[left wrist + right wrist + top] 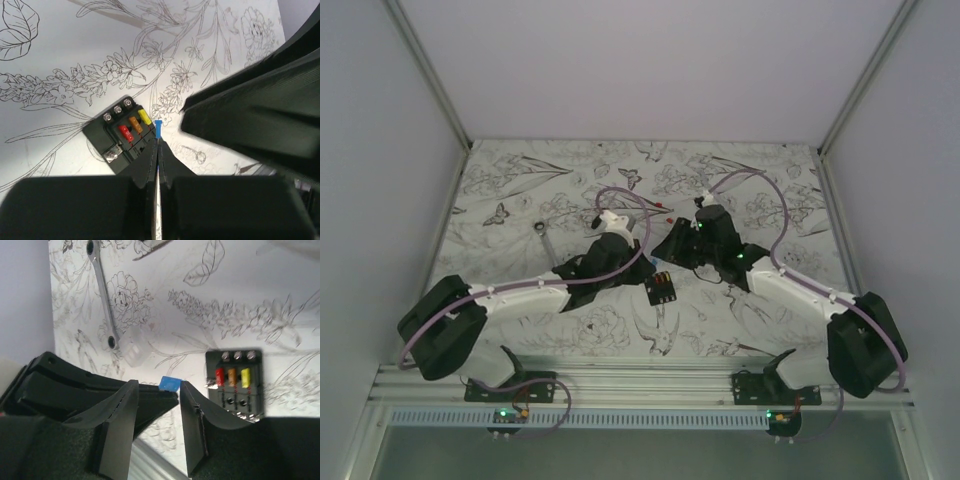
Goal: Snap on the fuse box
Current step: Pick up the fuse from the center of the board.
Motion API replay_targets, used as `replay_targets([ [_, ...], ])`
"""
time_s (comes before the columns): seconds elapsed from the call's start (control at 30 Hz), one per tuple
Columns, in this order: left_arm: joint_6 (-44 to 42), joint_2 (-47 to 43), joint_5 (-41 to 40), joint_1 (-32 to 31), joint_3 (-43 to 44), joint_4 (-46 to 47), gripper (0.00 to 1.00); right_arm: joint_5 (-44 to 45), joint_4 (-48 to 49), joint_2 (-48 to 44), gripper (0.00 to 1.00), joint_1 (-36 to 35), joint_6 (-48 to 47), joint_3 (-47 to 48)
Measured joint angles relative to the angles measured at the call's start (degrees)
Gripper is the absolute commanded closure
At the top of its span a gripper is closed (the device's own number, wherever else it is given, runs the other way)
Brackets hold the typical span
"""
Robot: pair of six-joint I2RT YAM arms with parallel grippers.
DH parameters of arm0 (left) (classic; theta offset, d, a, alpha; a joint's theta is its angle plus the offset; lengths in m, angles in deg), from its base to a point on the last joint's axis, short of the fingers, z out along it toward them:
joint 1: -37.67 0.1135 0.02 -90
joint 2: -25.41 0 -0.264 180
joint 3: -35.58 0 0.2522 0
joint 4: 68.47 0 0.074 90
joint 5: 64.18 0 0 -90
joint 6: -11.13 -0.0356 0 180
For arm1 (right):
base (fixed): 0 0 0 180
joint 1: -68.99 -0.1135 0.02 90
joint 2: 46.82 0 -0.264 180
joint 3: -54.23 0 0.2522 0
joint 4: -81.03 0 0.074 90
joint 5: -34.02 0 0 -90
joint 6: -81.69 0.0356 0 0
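The fuse box [122, 140] is a small black block lying flat on the flower-printed table, with red, orange and yellow fuses in its slots; it also shows as the fuse box [235, 385] and the fuse box [661, 290]. My left gripper [158, 141] is shut on a small blue fuse [158, 128], held just behind the box's back edge. My right gripper [159, 385] is open. The blue fuse [170, 383] sits at its fingertips, touching neither finger as far as I can see. Both grippers meet just behind the box, left gripper [642, 262] and right gripper [672, 245].
A metal wrench [102, 300] lies on the table beyond the grippers, with a clear plastic cover [135, 352] beside its lower end. The wrench [545, 240] is left of the left gripper. Tiny loose fuses [665, 207] lie farther back. White walls enclose the table.
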Motion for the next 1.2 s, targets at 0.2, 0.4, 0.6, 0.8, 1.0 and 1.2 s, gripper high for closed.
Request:
replay_targets([
  [0.2, -6.3, -4.6, 9.4, 5.1, -3.1, -0.1, 1.00, -2.6, 0.5, -6.6, 0.53, 3.6, -17.1, -0.6],
  [0.4, -12.7, -10.8, 23.5, 8.3, -3.5, 0.0, 1.00, -13.5, 1.5, -17.0, 0.53, 5.3, -34.3, -2.9],
  [0.6, -16.2, -16.0, 34.1, 8.3, -3.5, 0.0, 1.00, -26.0, 2.8, -20.8, 0.55, 5.3, -43.2, -4.4],
  [0.8, -17.3, -19.5, 39.1, 8.0, -3.5, 0.0, 1.00, -34.8, 4.2, -21.1, 0.57, 5.3, -44.9, -6.1],
  [1.0, -18.0, -20.0, 40.9, 6.7, -3.5, -0.1, 1.00, -40.5, 7.4, -21.1, 0.60, 5.3, -44.7, -6.1],
  [1.2, -18.3, -20.0, 41.3, 5.4, -3.1, -0.1, 1.00, -43.2, 9.0, -20.7, 0.65, 5.2, -44.7, -6.1],
])
